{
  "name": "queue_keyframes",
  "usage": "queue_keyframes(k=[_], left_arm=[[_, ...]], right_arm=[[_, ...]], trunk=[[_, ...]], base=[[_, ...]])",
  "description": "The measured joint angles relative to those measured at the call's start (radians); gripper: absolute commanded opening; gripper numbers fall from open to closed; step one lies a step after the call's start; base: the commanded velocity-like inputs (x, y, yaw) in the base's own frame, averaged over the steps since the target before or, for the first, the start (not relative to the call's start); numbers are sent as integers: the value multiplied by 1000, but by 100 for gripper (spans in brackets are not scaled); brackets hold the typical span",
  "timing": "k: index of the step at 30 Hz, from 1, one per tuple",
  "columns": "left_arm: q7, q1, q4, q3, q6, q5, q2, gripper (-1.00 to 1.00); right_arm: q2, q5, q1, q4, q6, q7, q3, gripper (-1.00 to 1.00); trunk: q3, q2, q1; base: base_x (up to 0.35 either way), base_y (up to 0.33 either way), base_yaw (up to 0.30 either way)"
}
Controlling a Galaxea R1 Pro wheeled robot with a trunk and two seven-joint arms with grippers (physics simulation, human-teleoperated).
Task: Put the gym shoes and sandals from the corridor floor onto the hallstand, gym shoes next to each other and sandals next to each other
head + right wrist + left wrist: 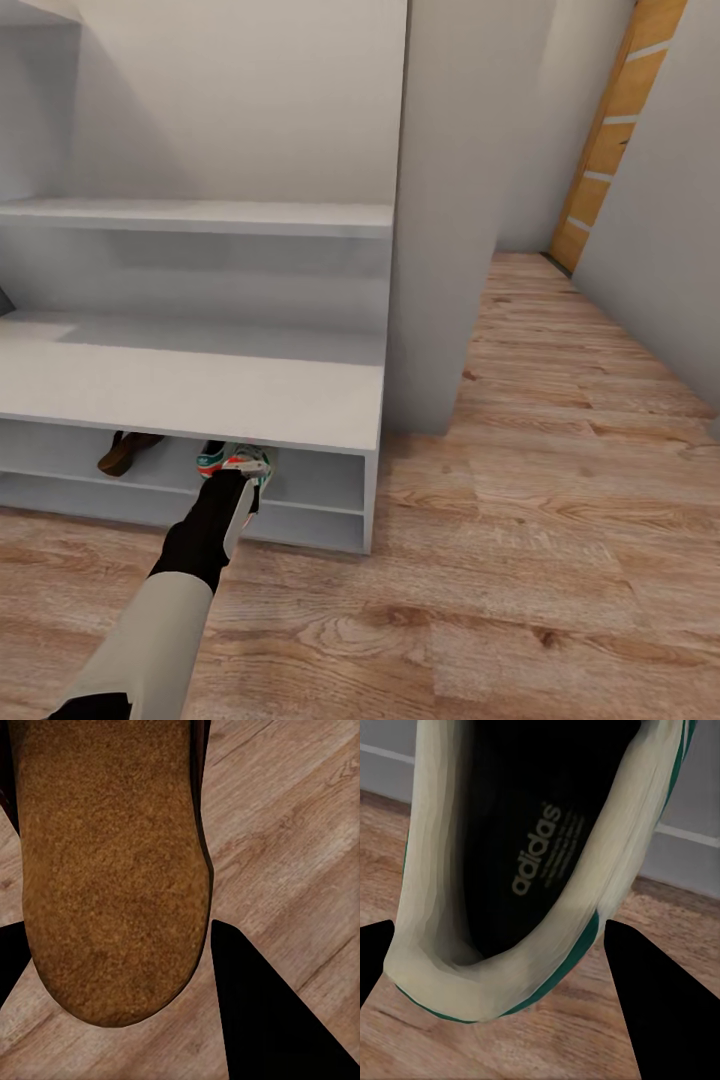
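Pale grey-white hallstand (pixel 190 385) across the head view from 9 to 12 o'clock: wide bench top, an upper shelf above, low shelves beneath. Light brown corridor floor (pixel 560 480) from 6 round to 2 o'clock, running between grey walls toward an orange-wood door (pixel 612 130) at 1 o'clock.

Left arm reaching up from 7 o'clock to the mouth of the low shelf, left gripper (pixel 240 490) just below the bench edge and closed around a cream-white gym shoe (pixel 236 464) with green stripe and red patch, held at the shelf front. In the left wrist view, same gym shoe (pixel 510 870) seen from above, dark insole with printed lettering, heel rim between the two black fingers (pixel 656 1005); left gripper (pixel 499 982) spread about as wide as the heel.

One dark brown sandal (pixel 125 452) lying on the low shelf at 8 o'clock, apart from the shoe.

In the right wrist view, right gripper (pixel 112 1005) clamped on a second sandal (pixel 112 870), brown footbed between the fingers (pixel 270 1012), floor planks behind.
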Motion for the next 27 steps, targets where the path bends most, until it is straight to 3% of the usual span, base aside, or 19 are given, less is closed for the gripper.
queue_keyframes(k=[13,22,27], left_arm=[[0,7,100,3,-86,1,1,-100],[0,7,113,3,-98,1,3,-100],[0,7,114,4,-98,2,3,-100]], right_arm=[[0,0,0,0,0,0,0,-100],[0,0,0,0,0,0,0,-100],[-1,0,0,0,0,0,0,-100]], trunk=[[0,0,0],[0,0,0],[0,0,0]], base=[[0,0,0],[7,0,0],[187,0,0]])
